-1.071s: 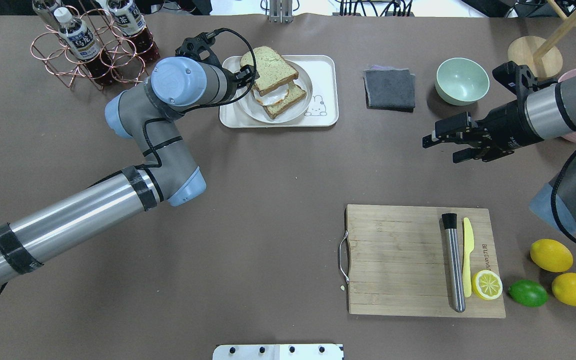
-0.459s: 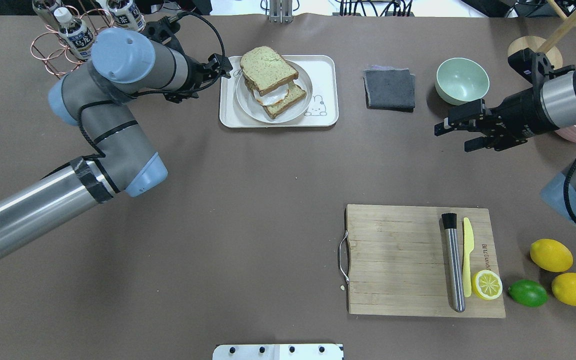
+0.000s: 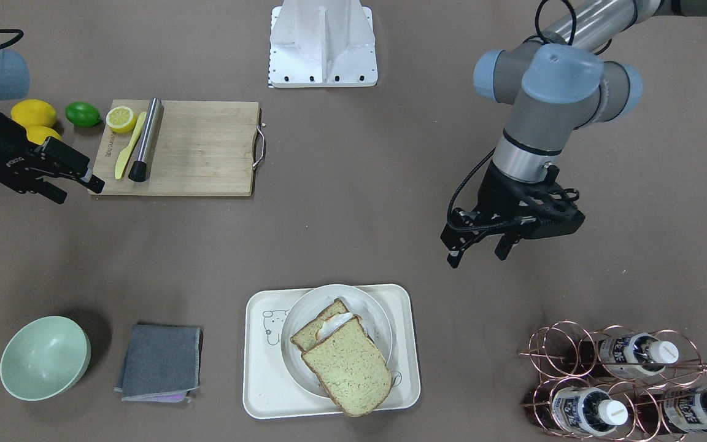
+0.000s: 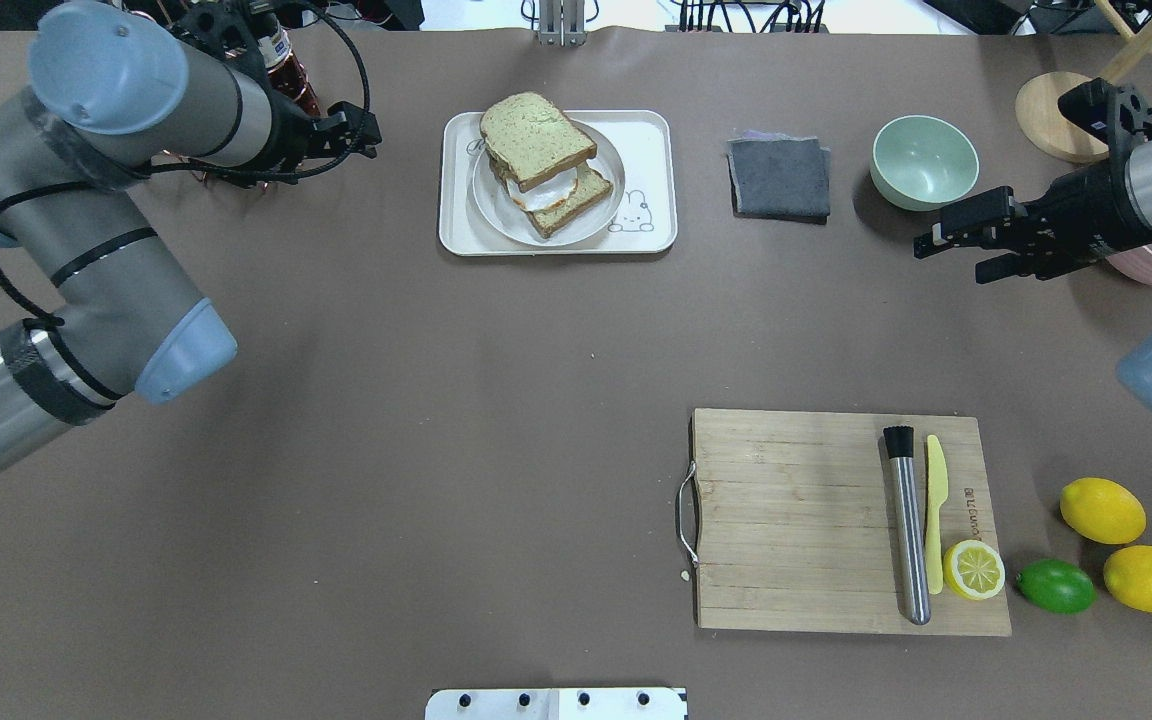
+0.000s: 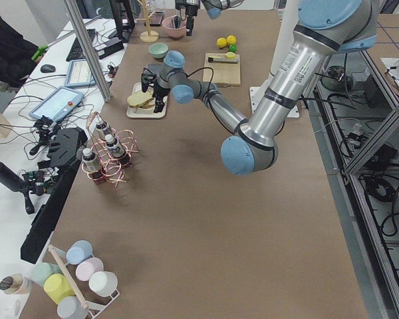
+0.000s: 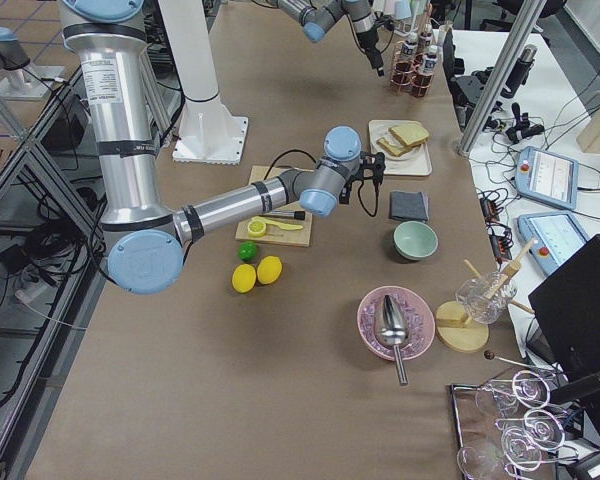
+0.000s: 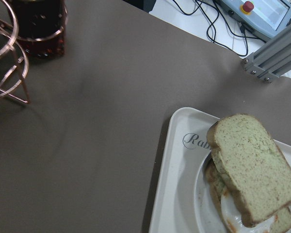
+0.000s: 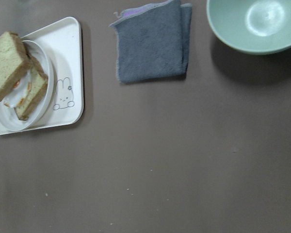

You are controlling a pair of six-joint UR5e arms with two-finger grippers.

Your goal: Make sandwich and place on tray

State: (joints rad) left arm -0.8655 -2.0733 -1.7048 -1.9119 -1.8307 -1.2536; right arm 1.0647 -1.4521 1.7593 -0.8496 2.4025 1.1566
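Observation:
The sandwich (image 4: 539, 150) is two speckled bread slices with a white-and-orange egg between them. It lies on a round white dish (image 4: 496, 215) on the cream tray (image 4: 651, 140). The top slice overhangs the dish toward the tray's far edge. It also shows in the front view (image 3: 344, 362), the left wrist view (image 7: 252, 165) and the right wrist view (image 8: 9, 63). My left gripper (image 4: 368, 132) is open and empty, to the left of the tray and apart from it. My right gripper (image 4: 951, 258) is open and empty, far to the right near the green bowl.
A copper rack of bottles (image 3: 623, 380) stands close behind my left gripper. A grey cloth (image 4: 779, 178) and a green bowl (image 4: 924, 160) lie right of the tray. A wooden cutting board (image 4: 796, 520) holds a metal muddler, a yellow knife and a lemon half; lemons (image 4: 1101, 510) and a lime lie beside it.
My left gripper has drawn back to the left from the sandwich, off the tray, toward the bottle rack. My right gripper has moved right and farther back. The sandwich has stayed put.

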